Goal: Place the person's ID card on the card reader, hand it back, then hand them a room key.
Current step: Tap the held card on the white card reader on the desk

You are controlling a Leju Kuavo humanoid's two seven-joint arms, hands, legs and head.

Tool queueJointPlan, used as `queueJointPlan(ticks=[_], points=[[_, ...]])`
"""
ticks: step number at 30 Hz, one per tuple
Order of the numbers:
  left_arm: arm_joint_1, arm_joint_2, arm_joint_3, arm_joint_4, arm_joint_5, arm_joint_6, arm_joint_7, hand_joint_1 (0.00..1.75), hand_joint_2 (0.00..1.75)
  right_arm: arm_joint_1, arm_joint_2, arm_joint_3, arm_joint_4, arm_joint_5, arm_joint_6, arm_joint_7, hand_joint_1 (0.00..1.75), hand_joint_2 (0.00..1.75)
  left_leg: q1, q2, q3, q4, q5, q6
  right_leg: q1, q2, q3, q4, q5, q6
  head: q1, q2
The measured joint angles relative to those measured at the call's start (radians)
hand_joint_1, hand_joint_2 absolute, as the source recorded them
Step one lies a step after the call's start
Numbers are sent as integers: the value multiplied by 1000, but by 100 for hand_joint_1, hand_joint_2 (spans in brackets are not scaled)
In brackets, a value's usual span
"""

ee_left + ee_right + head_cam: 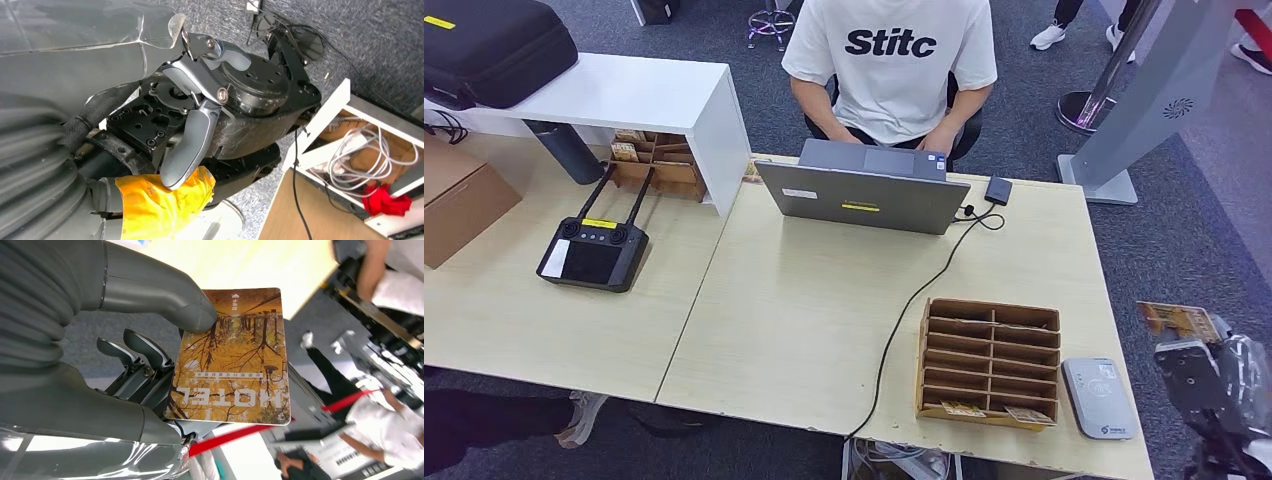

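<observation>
Pinching room key [232,357] (golden autumn-tree print, "HOTEL"): right hand [150,360] fingers [142,347].

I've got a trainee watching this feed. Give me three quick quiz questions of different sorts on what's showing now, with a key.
1. True or false: the right hand holds a card printed HOTEL.
2. Which lies nearer the table's right edge: the card reader or the wooden organizer?
3. The laptop stands in front of: A) a seated person B) an empty chair C) a wall.

Key: 1 true; 2 card reader; 3 A.
</observation>
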Motion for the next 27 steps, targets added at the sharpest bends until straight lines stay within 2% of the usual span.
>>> queueJointPlan(ticks=[7, 13, 16, 27], points=[[0, 0, -1, 0, 1, 7, -4, 0, 175, 11, 2, 0, 0, 0, 13, 13, 175, 175, 0, 0, 0, 0, 0, 0, 0, 0, 0, 0, 0, 0, 0, 0], [-15, 0, 1, 4, 0, 17, -19, 0, 175, 59, 5, 20, 56, -1, 111, 111, 175, 175, 0, 0, 0, 0, 0, 0, 0, 1, 0, 0, 0, 0, 0, 0], [-22, 0, 3, 8, -2, 17, -19, 0, 175, 63, 3, 29, 78, -2, 128, 140, 175, 175, 0, 0, 0, 0, 0, 0, 0, 1, 0, 0, 0, 0, 0, 0], [-26, 0, 5, 16, -7, 18, -17, 0, 175, 75, -13, 50, 109, -1, 140, 165, 175, 175, 0, 1, 0, 0, 0, 0, 0, 1, 0, 0, 0, 0, 0, 0]])
